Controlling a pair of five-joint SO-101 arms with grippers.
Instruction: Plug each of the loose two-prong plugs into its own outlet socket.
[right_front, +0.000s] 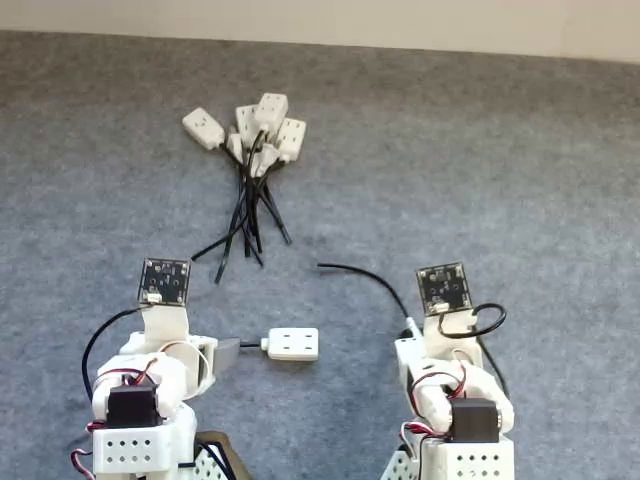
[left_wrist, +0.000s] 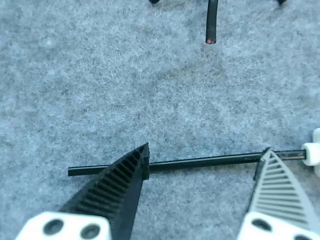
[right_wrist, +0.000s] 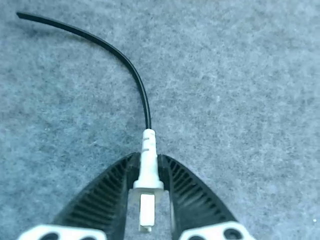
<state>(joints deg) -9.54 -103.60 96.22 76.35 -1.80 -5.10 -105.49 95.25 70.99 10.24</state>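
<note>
A white outlet socket lies on the grey carpet near the front, its short black cable running toward the left arm. My left gripper is open, low over that cable, which runs crosswise under both fingertips; the socket's white strain relief shows past one fingertip. In the high view the left gripper sits just left of the socket. My right gripper is shut on a white two-prong plug, whose black cable curves away over the carpet. In the high view this plug sits at the right arm's tip.
A heap of several white sockets and plugs with black cables lies at the back, left of centre. One cut cable end reaches toward the left gripper. Bare carpet spreads to the right and between the arms.
</note>
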